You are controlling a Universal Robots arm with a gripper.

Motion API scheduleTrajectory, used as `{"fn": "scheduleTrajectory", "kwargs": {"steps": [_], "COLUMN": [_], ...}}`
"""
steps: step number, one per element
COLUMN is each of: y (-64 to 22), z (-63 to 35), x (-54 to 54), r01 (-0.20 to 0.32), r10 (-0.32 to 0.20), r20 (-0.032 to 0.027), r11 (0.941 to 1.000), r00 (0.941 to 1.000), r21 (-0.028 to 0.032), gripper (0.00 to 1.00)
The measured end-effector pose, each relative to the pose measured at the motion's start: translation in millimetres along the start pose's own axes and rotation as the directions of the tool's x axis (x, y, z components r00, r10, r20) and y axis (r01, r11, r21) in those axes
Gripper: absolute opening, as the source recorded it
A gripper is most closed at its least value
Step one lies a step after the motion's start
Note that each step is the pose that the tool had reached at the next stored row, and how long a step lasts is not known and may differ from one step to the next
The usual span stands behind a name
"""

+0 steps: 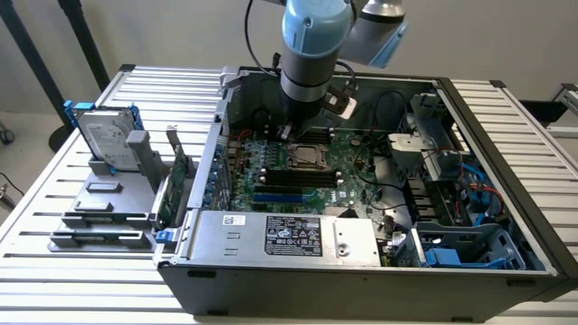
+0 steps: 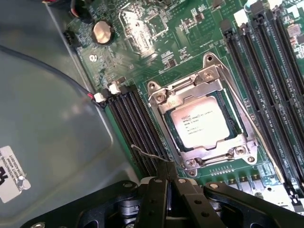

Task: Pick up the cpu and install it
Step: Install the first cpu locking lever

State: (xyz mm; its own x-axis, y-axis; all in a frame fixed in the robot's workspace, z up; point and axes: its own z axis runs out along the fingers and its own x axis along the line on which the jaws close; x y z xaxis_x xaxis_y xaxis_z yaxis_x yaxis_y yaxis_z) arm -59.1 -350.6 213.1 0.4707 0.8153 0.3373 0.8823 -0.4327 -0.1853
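One cpu sits in its socket; the one pincer is closed, empty.

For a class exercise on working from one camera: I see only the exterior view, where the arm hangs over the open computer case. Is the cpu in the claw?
Observer: No. In the wrist view the cpu lies flat in its socket on the motherboard, inside the metal frame.
Operator: And the claw?
Observer: The claw is shut on nothing, close to the frame's corner, beside the black memory slots.
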Motion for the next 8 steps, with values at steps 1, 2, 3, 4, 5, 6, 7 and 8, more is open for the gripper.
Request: {"fn": "scheduleTrajectory", "kwargs": {"steps": [1, 2, 3, 4, 5, 6, 7, 8], "y": [0.0, 0.0, 0.0, 0.0, 0.0, 0.0, -0.1, -0.2], "z": [0.0, 0.0, 0.0, 0.0, 0.0, 0.1, 0.6, 1.3], "x": [0.0, 0.0, 0.0, 0.0, 0.0, -0.1, -0.3, -0.5], "r01": [-0.011, -0.022, -0.033, -0.042, -0.052, -0.06, -0.068, -0.074], "r10": [0.011, 0.022, 0.032, 0.042, 0.051, 0.059, 0.066, 0.072], "r20": [0.0034, 0.0086, 0.0154, 0.0211, 0.0267, 0.031, 0.034, 0.0353], "r11": [0.9999, 0.9996, 0.9991, 0.9984, 0.9975, 0.9967, 0.9959, 0.9954], "r00": [0.9999, 0.9997, 0.9994, 0.9989, 0.9984, 0.9978, 0.9972, 0.9967], "r21": [0.0065, 0.0158, 0.0278, 0.0378, 0.0472, 0.0546, 0.0595, 0.0603], "gripper": [0.11, 0.11, 0.11, 0.11, 0.11, 0.11, 0.11, 0.11]}}
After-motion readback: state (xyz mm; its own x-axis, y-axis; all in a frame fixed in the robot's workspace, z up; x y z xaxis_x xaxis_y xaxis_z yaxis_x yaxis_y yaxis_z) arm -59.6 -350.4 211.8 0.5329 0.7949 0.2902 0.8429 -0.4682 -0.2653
